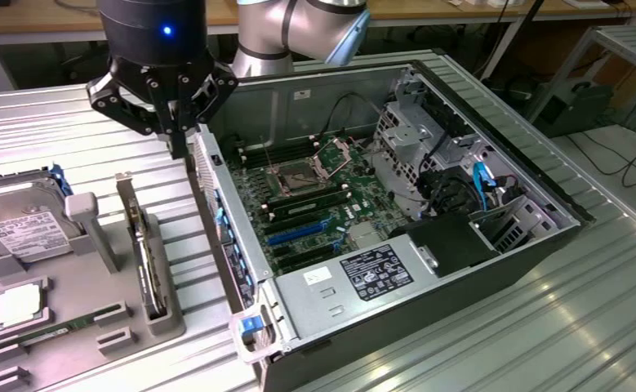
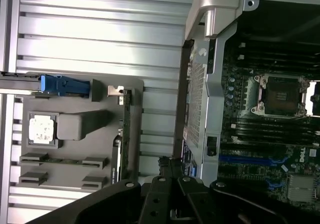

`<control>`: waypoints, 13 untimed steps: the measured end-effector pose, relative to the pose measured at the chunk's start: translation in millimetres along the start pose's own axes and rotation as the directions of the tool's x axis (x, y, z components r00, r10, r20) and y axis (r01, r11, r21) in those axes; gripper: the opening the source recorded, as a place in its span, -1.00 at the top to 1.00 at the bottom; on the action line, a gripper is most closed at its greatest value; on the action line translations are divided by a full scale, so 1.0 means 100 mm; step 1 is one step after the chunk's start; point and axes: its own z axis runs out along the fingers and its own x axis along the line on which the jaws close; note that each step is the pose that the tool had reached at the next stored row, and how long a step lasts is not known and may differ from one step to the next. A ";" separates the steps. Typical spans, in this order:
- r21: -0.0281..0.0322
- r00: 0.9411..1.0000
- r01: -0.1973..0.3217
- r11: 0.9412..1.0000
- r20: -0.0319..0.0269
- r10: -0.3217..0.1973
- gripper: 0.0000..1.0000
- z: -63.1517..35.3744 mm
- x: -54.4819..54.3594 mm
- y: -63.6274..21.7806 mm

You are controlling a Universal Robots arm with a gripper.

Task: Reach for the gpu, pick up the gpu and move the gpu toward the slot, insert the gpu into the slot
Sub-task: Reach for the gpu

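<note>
- The gripper hangs fingers-down, its tips drawn together on nothing, just beside the open computer case's wall.
- The gpu stands on edge in a grey holder on the desk, apart from the gripper. Standing it this way probably leaves its top edge free to grasp.
- The blue slot lies face-up and unfilled on the motherboard.

Silver hard drive in grey fixture tray, open computer case, ribbed metal table
</note>
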 end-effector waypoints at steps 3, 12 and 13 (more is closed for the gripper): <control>0.000 1.000 0.000 1.000 0.000 0.000 0.79 0.001 0.06 -0.001; 0.000 1.000 0.003 1.000 0.000 -0.003 0.79 -0.005 0.18 -0.150; 0.000 1.000 0.003 1.000 0.000 -0.003 0.79 -0.006 0.21 -0.160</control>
